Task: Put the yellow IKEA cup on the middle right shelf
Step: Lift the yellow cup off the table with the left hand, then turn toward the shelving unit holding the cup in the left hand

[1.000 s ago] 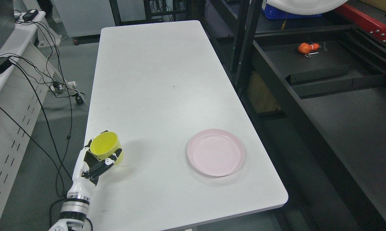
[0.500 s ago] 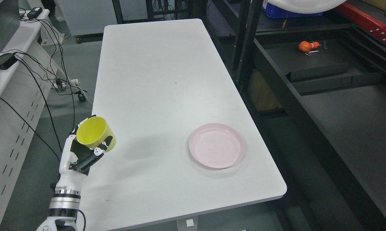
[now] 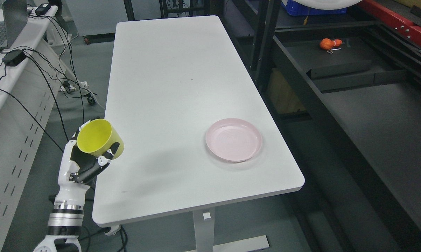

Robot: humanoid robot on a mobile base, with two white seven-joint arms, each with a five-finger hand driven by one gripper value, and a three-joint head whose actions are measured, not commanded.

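Observation:
My left hand (image 3: 91, 157) is shut on the yellow cup (image 3: 97, 138), held tilted with its mouth facing up and left, just off the white table's (image 3: 168, 77) left front edge. Fingers (image 3: 107, 158) wrap the cup's underside. The dark shelving unit (image 3: 336, 66) stands to the right of the table, its broad dark shelf surface (image 3: 381, 122) at the right. My right arm does not show.
A pink plate (image 3: 233, 139) lies on the table's near right part. An orange object (image 3: 327, 43) rests on a far shelf level. Black shelf posts (image 3: 262, 45) rise beside the table. Cables and a desk with a laptop (image 3: 7, 24) are at left.
The cup has been lifted off the table in my left hand and carried left and up. The camera has pulled back, so the table's front edge and leg now show.

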